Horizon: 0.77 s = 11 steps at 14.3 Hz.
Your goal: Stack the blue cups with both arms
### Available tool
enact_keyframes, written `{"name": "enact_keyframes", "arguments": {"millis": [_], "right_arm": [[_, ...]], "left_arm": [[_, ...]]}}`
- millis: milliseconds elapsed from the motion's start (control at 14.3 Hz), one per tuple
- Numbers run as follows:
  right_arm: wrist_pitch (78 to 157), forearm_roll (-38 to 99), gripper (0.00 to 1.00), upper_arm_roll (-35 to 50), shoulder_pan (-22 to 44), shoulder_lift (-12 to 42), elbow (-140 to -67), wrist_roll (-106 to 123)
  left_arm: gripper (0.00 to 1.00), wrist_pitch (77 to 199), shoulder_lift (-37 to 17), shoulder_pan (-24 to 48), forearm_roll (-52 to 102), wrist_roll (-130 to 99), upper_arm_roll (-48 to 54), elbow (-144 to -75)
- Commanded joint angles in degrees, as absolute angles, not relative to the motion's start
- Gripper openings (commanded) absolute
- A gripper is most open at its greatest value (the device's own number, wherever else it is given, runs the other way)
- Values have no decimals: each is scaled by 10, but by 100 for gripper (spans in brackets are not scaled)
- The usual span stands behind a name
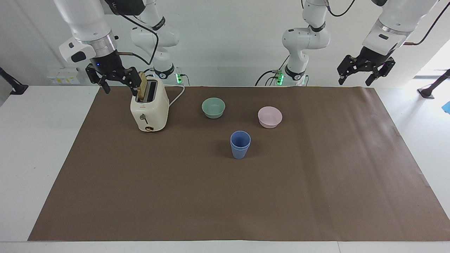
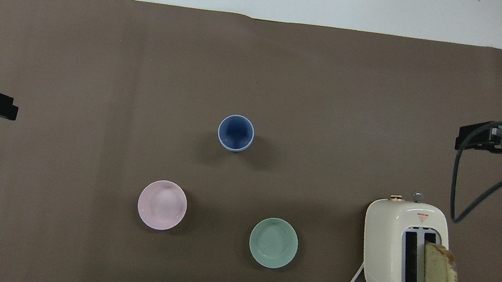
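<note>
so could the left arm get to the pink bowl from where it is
Probably yes. The left hand, open, hangs at its own end of the table, and bare brown mat lies between it and the pink bowl; the stacked blue cups stand clear.

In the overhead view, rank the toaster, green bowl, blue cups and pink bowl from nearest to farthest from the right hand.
1. Toaster, at the right arm's end, beside the right hand.
2. Green bowl, mid-table, near the robots.
3. Blue cups, at the centre.
4. Pink bowl, toward the left arm's end.
</note>
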<state>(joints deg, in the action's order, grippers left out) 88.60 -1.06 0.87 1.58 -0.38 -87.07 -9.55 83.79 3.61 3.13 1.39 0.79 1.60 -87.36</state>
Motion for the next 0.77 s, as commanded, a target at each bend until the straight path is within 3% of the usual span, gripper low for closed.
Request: {"name": "enact_keyframes", "arguments": {"millis": [0,699], "right_arm": [[883,3,100,15,8,-20,-883,-79],[887,4,100,18,15,-20,-883,-83]], "left_arm": [[100,843,48,27,18,6,17,-887],[100,843,48,27,18,6,17,-887]]}}
